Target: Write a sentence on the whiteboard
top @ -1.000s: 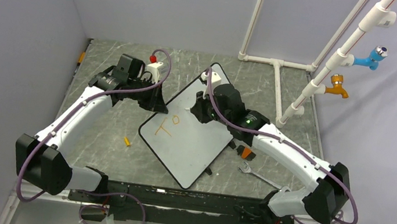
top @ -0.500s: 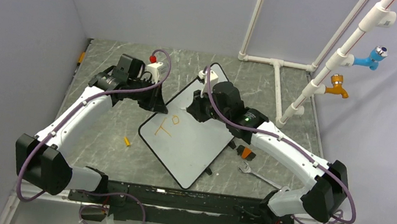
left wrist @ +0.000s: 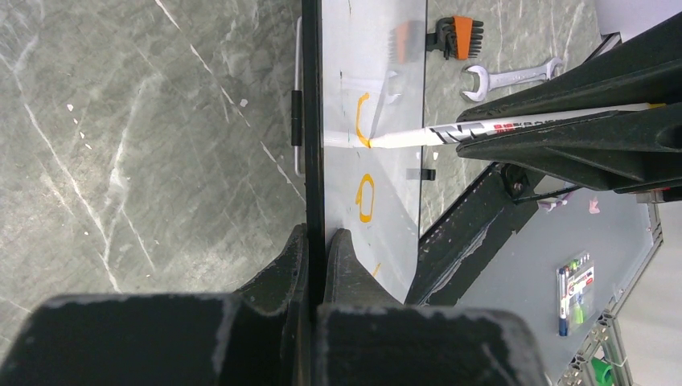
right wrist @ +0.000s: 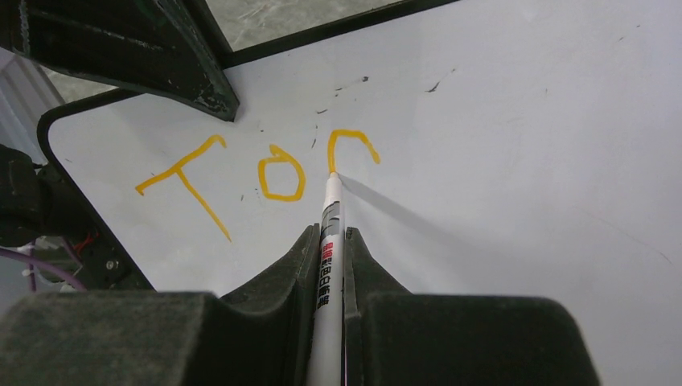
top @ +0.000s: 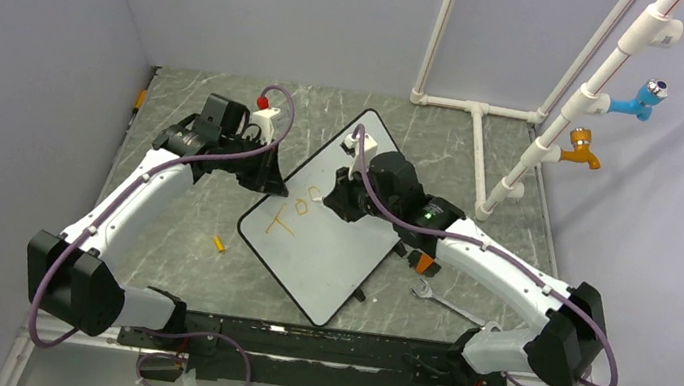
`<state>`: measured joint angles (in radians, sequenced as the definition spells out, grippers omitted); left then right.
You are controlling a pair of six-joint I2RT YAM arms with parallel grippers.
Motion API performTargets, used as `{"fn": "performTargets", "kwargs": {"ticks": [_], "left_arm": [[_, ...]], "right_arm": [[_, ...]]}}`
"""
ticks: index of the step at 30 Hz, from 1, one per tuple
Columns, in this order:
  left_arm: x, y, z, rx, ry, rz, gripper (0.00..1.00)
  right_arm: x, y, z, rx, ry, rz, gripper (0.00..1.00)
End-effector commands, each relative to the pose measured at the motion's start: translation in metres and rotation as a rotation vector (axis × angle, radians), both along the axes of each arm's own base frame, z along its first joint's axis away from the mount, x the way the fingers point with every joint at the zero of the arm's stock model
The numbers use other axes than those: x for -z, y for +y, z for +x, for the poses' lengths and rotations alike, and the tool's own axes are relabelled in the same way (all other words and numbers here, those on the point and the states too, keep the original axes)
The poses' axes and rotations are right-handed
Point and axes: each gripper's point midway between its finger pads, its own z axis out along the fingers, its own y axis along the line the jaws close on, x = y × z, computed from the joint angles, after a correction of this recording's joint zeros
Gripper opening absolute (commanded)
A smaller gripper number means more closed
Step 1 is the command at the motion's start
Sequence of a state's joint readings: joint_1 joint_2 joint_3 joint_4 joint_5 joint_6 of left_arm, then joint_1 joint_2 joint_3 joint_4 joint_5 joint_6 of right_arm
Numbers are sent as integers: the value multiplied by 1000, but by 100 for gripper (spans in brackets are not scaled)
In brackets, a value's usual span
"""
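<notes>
Right gripper (right wrist: 330,233) pinches white marker (right wrist: 331,201). Rear of barrel hidden between fingers. Red and black print on barrel too blurred to read. Tip touches whiteboard (right wrist: 515,161) at left foot of orange arch. Sentence (right wrist: 260,173) reads "To" plus unfinished third letter. Board lies askew at centre of grey table (top: 447,137). Left gripper (left wrist: 315,237) clamped on board's black rim, far-left edge.

Your whiteboard (top: 330,252) reads white with a thin black rim, and the sentence (right wrist: 265,173) on it glows orange. You've got a white marker (right wrist: 331,201) (black and red print down its barrel), and your right gripper (right wrist: 328,237) is black. The surface (top: 182,221) is grey-green marble, veined pale. On it lie a silver wrench (top: 448,305) and a small orange bit (top: 220,244).
</notes>
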<state>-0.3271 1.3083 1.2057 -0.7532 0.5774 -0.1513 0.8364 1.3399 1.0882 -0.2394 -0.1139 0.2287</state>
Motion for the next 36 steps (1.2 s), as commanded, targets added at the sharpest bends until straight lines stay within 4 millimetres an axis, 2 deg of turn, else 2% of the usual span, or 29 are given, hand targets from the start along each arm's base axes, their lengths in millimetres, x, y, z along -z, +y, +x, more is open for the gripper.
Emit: {"fn": "performTargets", "kwargs": {"ticks": [1,12,19,28,36], "left_arm": [[-13,14,23,-17,-187,80,0],[-12,13,22,-13,-184,80,0],[-12,13,22,-12,-182,79,0],[-11,13,21,-11,-180,80,0],[-11,13,22,-12,-180,80,0]], "right_arm": [[17,-10,-5,22,30,-45,0],[27,-21,13,119,9,-114,0],[17,-16,22,132,-14,-106,0],[-6,2,37,121,-51,-71,0],[-17,13,44,110,-65,-51,0]]}}
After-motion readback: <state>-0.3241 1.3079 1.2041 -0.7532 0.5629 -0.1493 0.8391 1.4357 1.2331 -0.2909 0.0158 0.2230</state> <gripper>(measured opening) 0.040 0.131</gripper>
